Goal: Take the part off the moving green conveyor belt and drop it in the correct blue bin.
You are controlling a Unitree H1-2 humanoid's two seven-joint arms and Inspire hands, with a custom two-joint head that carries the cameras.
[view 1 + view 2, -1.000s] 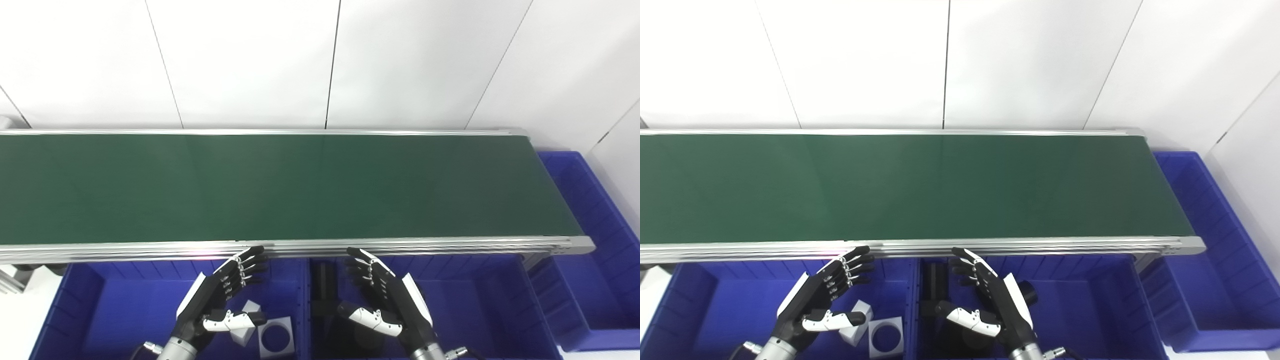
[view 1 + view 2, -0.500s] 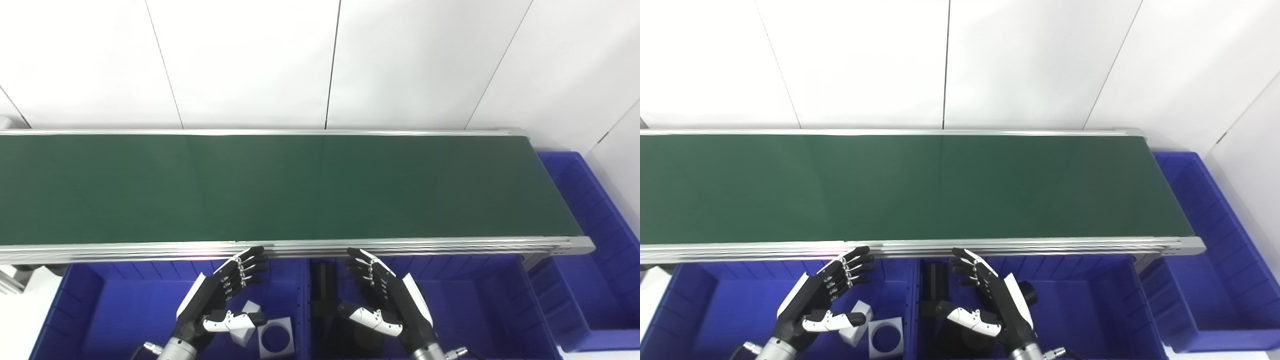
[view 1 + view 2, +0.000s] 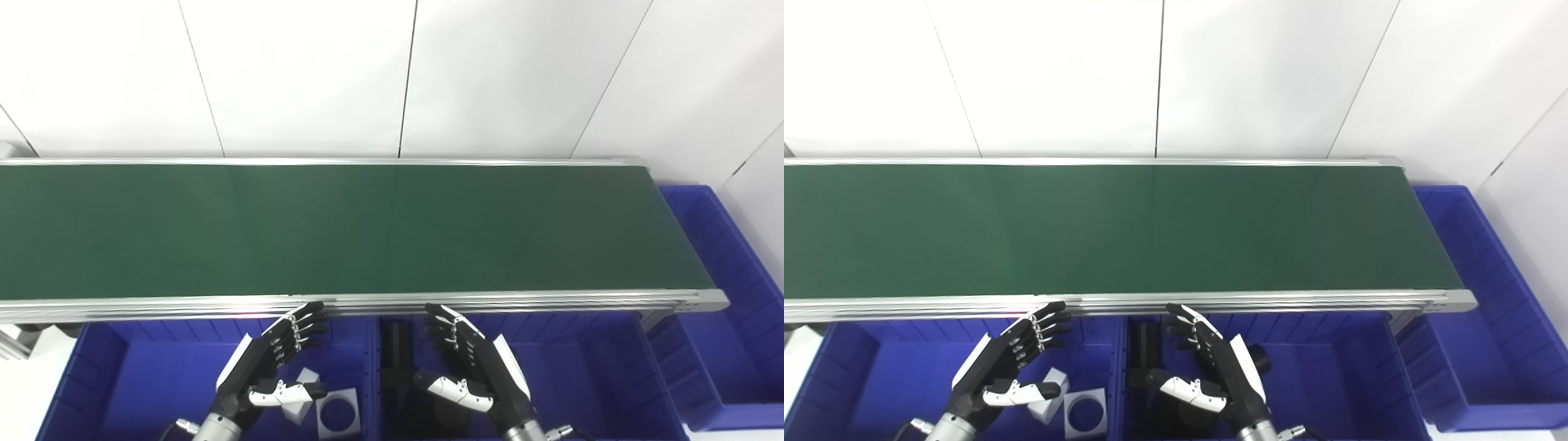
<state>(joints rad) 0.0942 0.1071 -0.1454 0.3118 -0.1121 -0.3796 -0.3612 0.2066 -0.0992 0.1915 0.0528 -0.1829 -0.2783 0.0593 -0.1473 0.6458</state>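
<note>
Both the left hand (image 3: 269, 361) and the right hand (image 3: 474, 367) hovered released, palms facing, poised because the conveyor belt (image 3: 343, 229) just beyond them carried no part.

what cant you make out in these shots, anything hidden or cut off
- Green conveyor belt: cut off by the left edge in both views.
- Dark parts in the middle blue bin: largely covered by the right hand.
- White parts in the left blue bin: partly behind the left hand.

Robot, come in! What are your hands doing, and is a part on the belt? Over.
Left hand open, right hand open, both over blue bins. Green conveyor belt shows no part. Nothing blocking.
</note>
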